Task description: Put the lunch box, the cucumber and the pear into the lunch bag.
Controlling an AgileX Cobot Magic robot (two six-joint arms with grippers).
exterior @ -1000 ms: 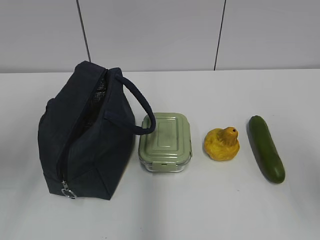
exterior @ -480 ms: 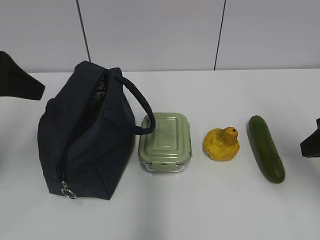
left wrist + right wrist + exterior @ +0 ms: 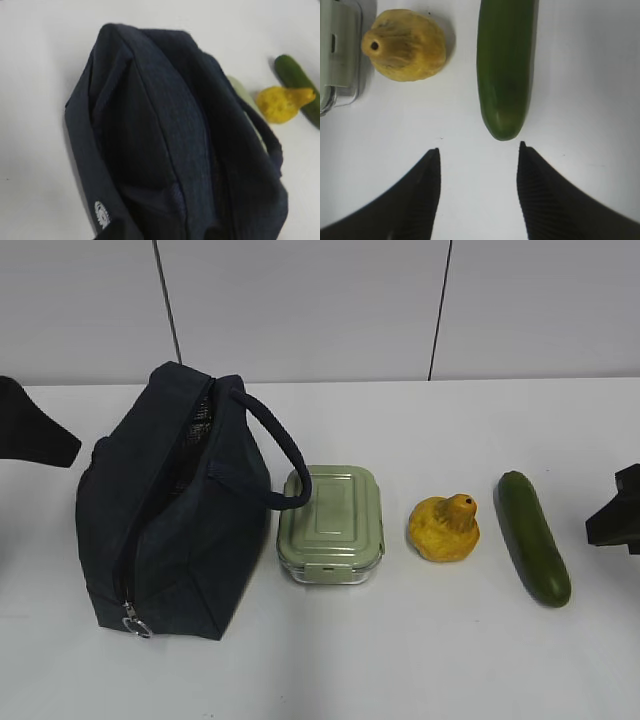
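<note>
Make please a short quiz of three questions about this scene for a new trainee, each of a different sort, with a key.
1. True or false: the pear lies between the lunch box and the cucumber.
2. Which item does the open right gripper face most closely? A) lunch box B) pear C) cucumber
3. Fill in: the handle of the lunch bag leans over the ____.

Key:
1. True
2. C
3. lunch box

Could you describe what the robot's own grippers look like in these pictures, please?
The right gripper has two matte black fingers that taper to points, with fine ribbing on their inner faces. In the exterior view, the left gripper shows only as a plain black wedge at the frame edge. No cables or markings are visible.
</note>
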